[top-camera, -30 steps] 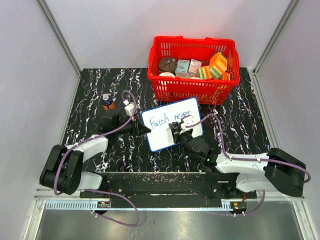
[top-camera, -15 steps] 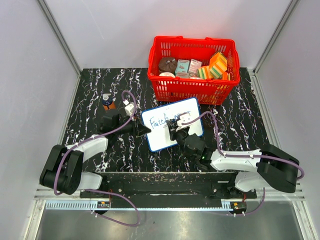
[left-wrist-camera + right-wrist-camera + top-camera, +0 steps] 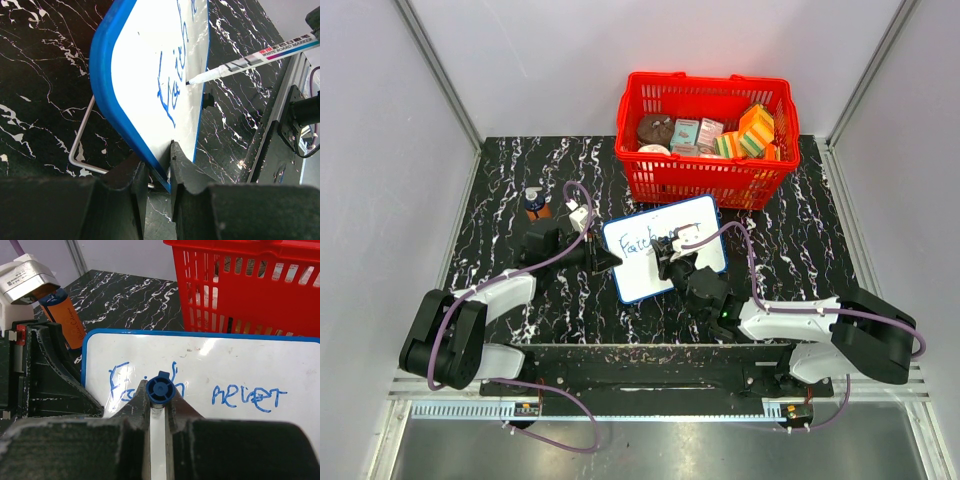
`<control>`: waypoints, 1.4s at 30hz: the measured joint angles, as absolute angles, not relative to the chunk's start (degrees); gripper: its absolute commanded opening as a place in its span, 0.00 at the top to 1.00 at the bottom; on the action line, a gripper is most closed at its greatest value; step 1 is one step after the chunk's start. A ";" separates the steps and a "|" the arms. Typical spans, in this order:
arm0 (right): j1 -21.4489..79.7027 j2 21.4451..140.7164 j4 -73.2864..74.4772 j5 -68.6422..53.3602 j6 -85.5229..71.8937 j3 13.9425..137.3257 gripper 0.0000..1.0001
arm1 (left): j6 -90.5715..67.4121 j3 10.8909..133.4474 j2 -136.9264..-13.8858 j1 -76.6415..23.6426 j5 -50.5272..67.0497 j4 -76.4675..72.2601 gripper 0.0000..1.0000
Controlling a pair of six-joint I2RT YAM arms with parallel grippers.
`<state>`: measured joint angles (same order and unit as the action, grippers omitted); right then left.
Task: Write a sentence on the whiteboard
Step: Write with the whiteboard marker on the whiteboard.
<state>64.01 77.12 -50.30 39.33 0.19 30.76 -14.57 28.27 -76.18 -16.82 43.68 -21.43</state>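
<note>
Marker (image 3: 160,389) in closed right hand (image 3: 159,407), tip touching whiteboard (image 3: 240,365)

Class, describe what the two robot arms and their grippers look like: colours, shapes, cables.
Both the left arm and right arm have smooth white links between bulky black rounded joints. A purple cable loops along each. The left gripper and right gripper have matte black, blocky fingers with rough textured surfaces.

right end effector (image 3: 673,262) shifted left over whiteboard (image 3: 640,280), marker (image 3: 250,62) now mid-board
</note>
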 measured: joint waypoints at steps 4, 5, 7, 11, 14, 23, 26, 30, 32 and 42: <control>64.01 76.97 -50.26 38.63 -0.27 30.76 1.00 | -14.55 28.27 -76.18 -16.82 43.68 -21.43 1.00; 64.03 76.93 -50.19 38.33 -0.38 30.76 1.00 | -14.57 28.27 -76.18 -16.82 43.68 -21.45 1.00; 64.01 76.86 -50.02 38.00 -0.56 30.76 1.00 | -14.55 28.27 -76.18 -16.82 43.70 -21.43 1.00; 64.01 76.77 -49.63 37.85 -1.10 30.76 1.00 | -14.55 28.27 -76.18 -16.82 43.68 -21.43 1.00; 64.01 76.73 -49.45 37.82 -1.50 30.76 1.00 | -14.55 28.27 -76.18 -16.82 43.68 -21.45 1.00; 64.01 75.81 -47.33 36.80 -2.87 30.50 1.00 | -14.55 28.27 -76.18 -16.82 43.68 -21.43 1.00; 64.01 75.50 -47.05 36.45 -3.42 30.06 1.00 | -14.55 28.27 -76.18 -16.82 43.68 -21.43 1.00; 64.01 75.07 -46.81 36.27 -4.43 29.52 1.00 | -14.55 28.27 -76.18 -16.82 43.68 -21.43 1.00; 64.03 74.83 -46.61 35.97 -4.95 29.10 1.00 | -14.55 28.27 -76.18 -16.82 43.68 -21.43 1.00; 64.03 73.91 -46.04 33.63 -7.42 27.14 1.00 | -14.55 28.27 -76.18 -16.82 43.66 -21.43 1.00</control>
<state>64.03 73.91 -46.04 33.63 -7.42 27.14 -14.55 28.27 -76.18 -16.82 43.66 -21.43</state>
